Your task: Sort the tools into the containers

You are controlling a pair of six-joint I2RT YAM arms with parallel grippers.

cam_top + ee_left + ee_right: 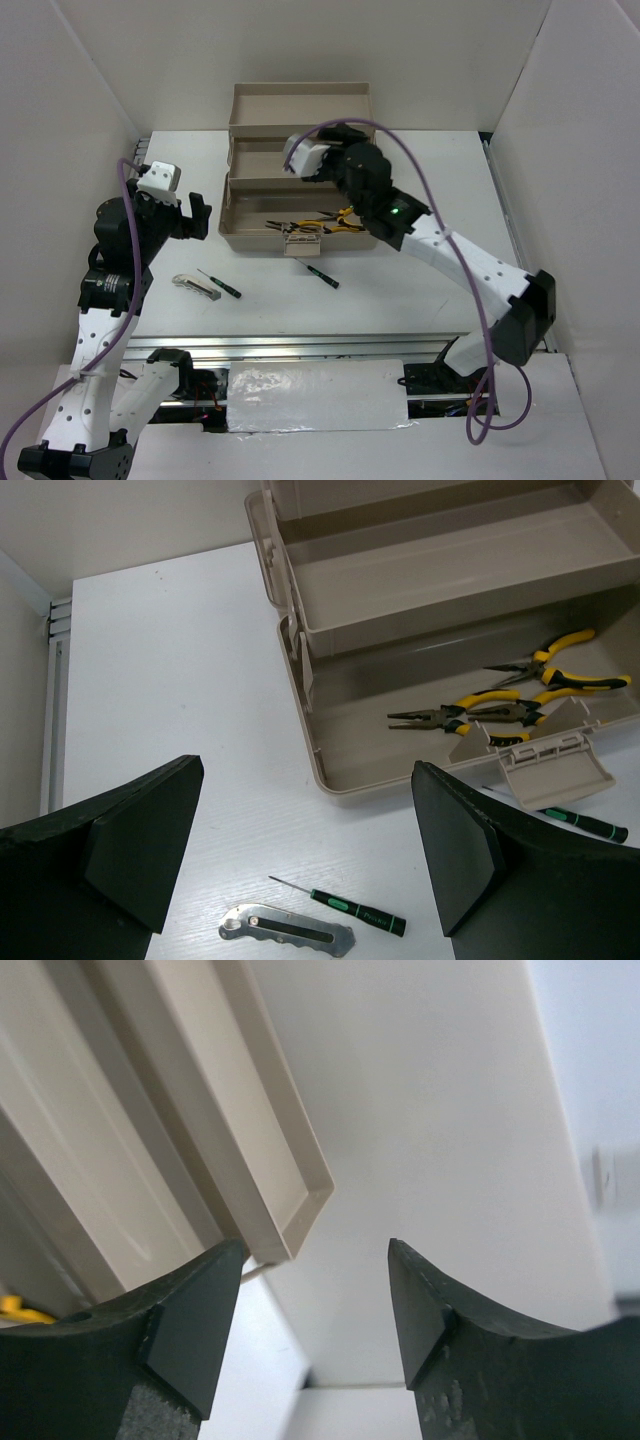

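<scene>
left gripper (305, 772) wide open, empty, grey tool (287, 929) at its 6 o'clock, prob next grab | right gripper (315, 1250) jaws apart, empty, above toolbox (450, 580) | pliers (455, 718) in bottom tier

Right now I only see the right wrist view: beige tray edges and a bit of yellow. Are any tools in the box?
Observer: Yes, pliers lie in the bottom tier of the box.
Reviewer: Anything outside it?
Observer: On the table in front of it lie a screwdriver, a grey tool and a second screwdriver.
Reviewer: Where is the left gripper?
Observer: The left gripper hovers open and empty above the table, left of the box.
</scene>
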